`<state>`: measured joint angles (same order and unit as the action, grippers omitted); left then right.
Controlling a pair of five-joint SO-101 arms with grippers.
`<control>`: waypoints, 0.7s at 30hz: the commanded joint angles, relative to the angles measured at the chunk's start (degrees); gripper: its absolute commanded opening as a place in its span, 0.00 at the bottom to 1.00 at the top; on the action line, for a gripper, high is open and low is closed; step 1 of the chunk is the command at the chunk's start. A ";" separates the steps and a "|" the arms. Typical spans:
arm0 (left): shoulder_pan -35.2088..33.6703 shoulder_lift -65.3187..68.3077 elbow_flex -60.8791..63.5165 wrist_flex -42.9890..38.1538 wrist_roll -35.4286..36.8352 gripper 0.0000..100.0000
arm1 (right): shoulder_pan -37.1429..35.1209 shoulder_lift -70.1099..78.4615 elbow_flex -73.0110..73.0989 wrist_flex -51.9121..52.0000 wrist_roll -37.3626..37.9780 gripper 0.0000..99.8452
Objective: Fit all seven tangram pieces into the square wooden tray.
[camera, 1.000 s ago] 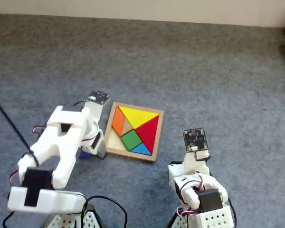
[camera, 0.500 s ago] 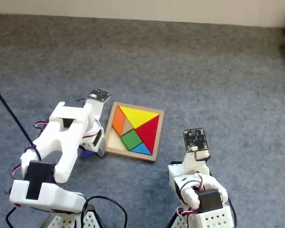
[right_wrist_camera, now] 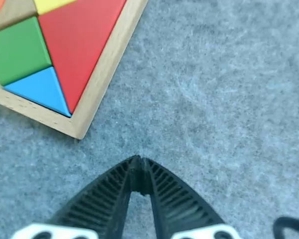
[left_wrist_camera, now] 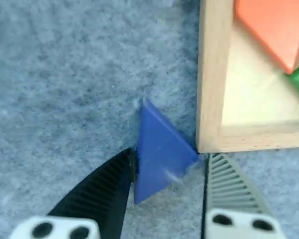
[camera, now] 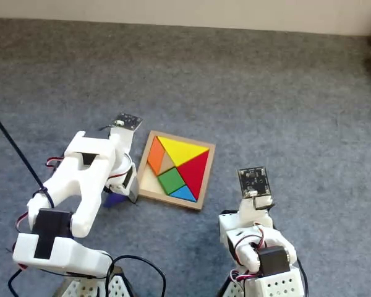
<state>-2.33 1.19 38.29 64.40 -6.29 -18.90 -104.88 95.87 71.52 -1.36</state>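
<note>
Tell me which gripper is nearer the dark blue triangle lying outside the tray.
Left. The left gripper straddles the blue triangle at a corner of the tray. The right gripper is shut over carpet, past the opposite side.

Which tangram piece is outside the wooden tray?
The dark blue triangle: it lies on the carpet at a corner of the tray, within the open left gripper; the other pieces sit inside.

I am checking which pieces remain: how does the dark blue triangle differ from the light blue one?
The dark blue triangle lies on the carpet outside the tray, inside the open left pincer; the light blue triangle sits inside it, beside the green square. Their shades differ. Both are triangles.
</note>
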 commanded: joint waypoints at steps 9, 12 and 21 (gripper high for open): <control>-0.04 -0.66 -2.59 -2.37 -6.42 0.08 | 0.40 -1.10 6.46 0.22 0.53 0.01; 0.22 -3.12 -2.59 -1.23 -6.42 0.08 | 0.40 -1.10 6.46 0.22 0.53 0.01; 6.02 -20.44 -2.59 10.20 -13.80 0.08 | 0.40 -1.10 6.46 0.22 0.53 0.01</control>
<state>0.40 -10.68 38.29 70.55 -17.10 -18.90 -104.88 95.87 71.52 -1.36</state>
